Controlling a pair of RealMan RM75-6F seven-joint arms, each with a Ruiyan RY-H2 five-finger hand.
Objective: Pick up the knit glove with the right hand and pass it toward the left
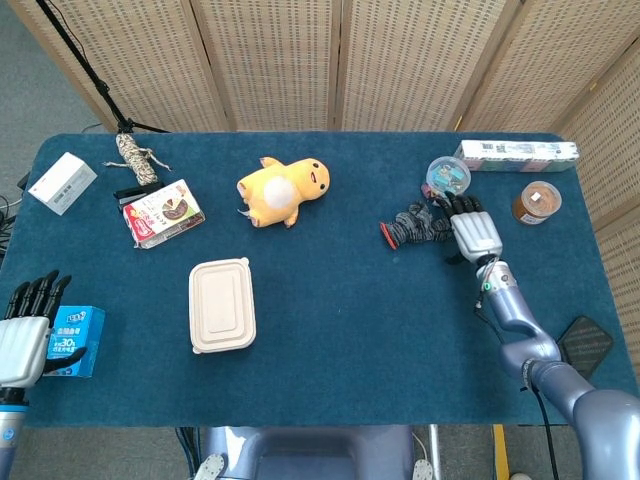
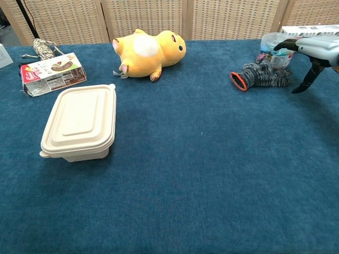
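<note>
Blue box [image 1: 72,341] by left hand [image 1: 22,343]: "30" legible; other print too small to read.

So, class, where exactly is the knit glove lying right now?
In the head view the knit glove lies on the right side of the blue table, just in front of the clear plastic tub, with the right hand right beside it.
</note>
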